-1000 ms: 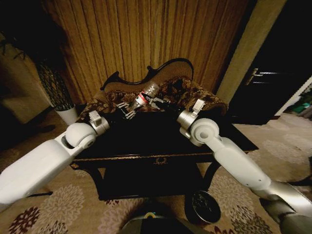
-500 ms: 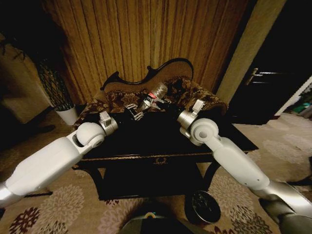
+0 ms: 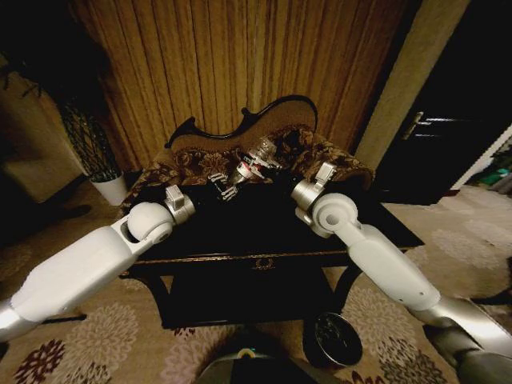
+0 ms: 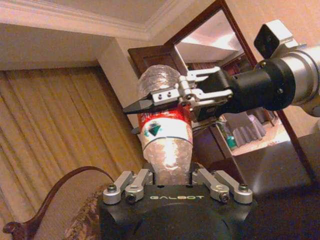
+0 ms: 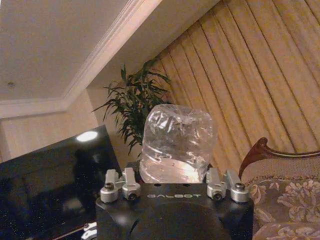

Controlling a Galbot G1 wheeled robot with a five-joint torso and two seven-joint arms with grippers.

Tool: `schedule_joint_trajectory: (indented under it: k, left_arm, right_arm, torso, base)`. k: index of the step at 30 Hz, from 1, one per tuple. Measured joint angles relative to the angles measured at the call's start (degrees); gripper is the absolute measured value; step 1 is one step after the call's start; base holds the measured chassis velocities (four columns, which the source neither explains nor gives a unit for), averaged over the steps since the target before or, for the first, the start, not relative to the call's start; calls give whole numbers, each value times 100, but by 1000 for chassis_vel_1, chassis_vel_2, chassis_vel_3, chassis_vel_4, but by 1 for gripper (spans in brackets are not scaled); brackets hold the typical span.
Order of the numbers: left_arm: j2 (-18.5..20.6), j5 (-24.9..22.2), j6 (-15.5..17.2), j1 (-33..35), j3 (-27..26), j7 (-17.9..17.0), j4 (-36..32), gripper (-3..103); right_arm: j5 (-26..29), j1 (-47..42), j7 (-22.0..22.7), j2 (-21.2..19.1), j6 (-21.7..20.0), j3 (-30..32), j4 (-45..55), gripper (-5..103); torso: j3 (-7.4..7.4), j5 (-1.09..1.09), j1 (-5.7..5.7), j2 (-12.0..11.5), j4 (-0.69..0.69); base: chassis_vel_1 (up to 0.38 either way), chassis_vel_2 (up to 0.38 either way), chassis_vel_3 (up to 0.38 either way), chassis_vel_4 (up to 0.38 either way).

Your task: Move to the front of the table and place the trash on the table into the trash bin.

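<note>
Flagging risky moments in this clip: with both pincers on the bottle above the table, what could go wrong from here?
1. The left pincer clamps the thin crinkled bottle and the right pincer is closing on it; pulling apart could crush or twist it loose.
2. A slip would likely drop it on the table or sofa.
3. The trash bin sits low beside the right arm, so the carry is awkward.

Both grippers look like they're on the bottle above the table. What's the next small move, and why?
Probably open the left gripper and let go. The bottle sits in it while the right gripper is closing across the label, so the right one seems to be taking it over. The trash bin stands on the floor on the robot's right, within easier reach of that arm.
</note>
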Motion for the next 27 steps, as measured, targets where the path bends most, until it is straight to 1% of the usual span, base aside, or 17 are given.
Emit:
schedule_joint_trajectory:
  k: [1, 2, 4, 7, 8, 9, 11, 12, 14, 15, 16, 17, 20, 21, 23, 24, 27]
  left_arm:
    - [1, 2, 0, 4, -2, 1, 1, 29]
    - [4, 7, 0, 12, -8, 15, 2, 29]
    - [7, 10, 0, 16, -14, 38, 4, 29]
    - [11, 26, 0, 40, -36, 83, 1, 29]
    - [11, 26, 0, 40, -36, 83, 1, 29]
    - [14, 45, 0, 71, -71, 94, -10, 26]
    - [18, 95, -13, 117, -96, 98, -20, 35]
    - [18, 95, -13, 117, -96, 98, -20, 35]
    - [31, 241, -101, 188, -132, 110, -6, 46]
    - [38, 260, -124, 204, -136, 108, -1, 46]
    - [42, 270, -138, 217, -137, 101, 1, 51]
    - [42, 270, -138, 217, -137, 101, 1, 51]
    - [53, 293, -199, 236, -148, 54, 37, 68]
    - [53, 293, -199, 236, -148, 54, 37, 68]
    - [56, 298, -225, 237, -159, 99, 44, 78]
    - [60, 298, -236, 239, -160, 114, 44, 78]
    - [74, 302, -268, 259, -171, 186, 42, 89]
  right_arm:
    - [-1, 0, 0, -1, 0, 0, 0, 57]
    - [-4, -2, -1, -4, -1, 0, 0, 51]
    - [-8, -8, -1, -8, -2, 0, 1, 51]
    - [-22, -36, -1, -28, -2, 1, 21, 41]
    - [-22, -36, -1, -28, -2, 1, 21, 41]
    - [-22, -40, -2, -37, -2, 2, 32, 38]
    - [-21, -41, -8, -45, -2, 6, 51, 33]
    - [-21, -41, -8, -45, -2, 6, 51, 33]
    - [-18, -47, -17, -48, -2, 9, 73, 29]
    - [-18, -52, -17, -48, -2, 10, 76, 27]
    - [-18, -55, -17, -48, -1, 13, 77, 27]
    - [-18, -55, -17, -48, -1, 13, 77, 27]
    - [-23, -79, -19, -44, 5, 26, 83, 24]
    - [-23, -79, -19, -44, 5, 26, 83, 24]
    - [-25, -82, -20, -45, 6, 26, 83, 24]
    - [-25, -82, -22, -47, 5, 26, 83, 24]
    - [-25, -84, -25, -60, 5, 30, 84, 24]
  torso:
    - [0, 0, 0, 0, 0]
    - [0, 0, 0, 0, 0]
    - [0, 0, 0, 0, 0]
    - [0, 0, 0, 0, 0]
    - [0, 0, 0, 0, 0]
    - [0, 0, 0, 0, -1]
    - [0, 0, 0, 0, 0]
    - [0, 0, 0, 0, 0]
    - [0, 0, 0, 0, 0]
    - [0, 0, 0, 0, 0]
    - [0, 0, 0, 0, 0]
    - [0, 0, 0, 0, 0]
    - [0, 0, 0, 0, 0]
    - [0, 0, 0, 0, 0]
    - [0, 0, 0, 0, 0]
    - [0, 0, 0, 0, 0]
    - [0, 0, 0, 0, 0]
  base:
    - [0, 0, 0, 0]
    - [0, 0, 0, 0]
    - [0, 0, 0, 0]
    - [0, 0, 0, 0]
    - [0, 0, 0, 0]
    - [0, 0, 0, 0]
    - [0, 0, 0, 0]
    - [0, 0, 0, 0]
    - [0, 0, 0, 0]
    - [0, 0, 0, 0]
    - [0, 0, 0, 0]
    - [0, 0, 0, 0]
    - [0, 0, 0, 0]
    - [0, 0, 0, 0]
    - [0, 0, 0, 0]
    - [0, 0, 0, 0]
    - [0, 0, 0, 0]
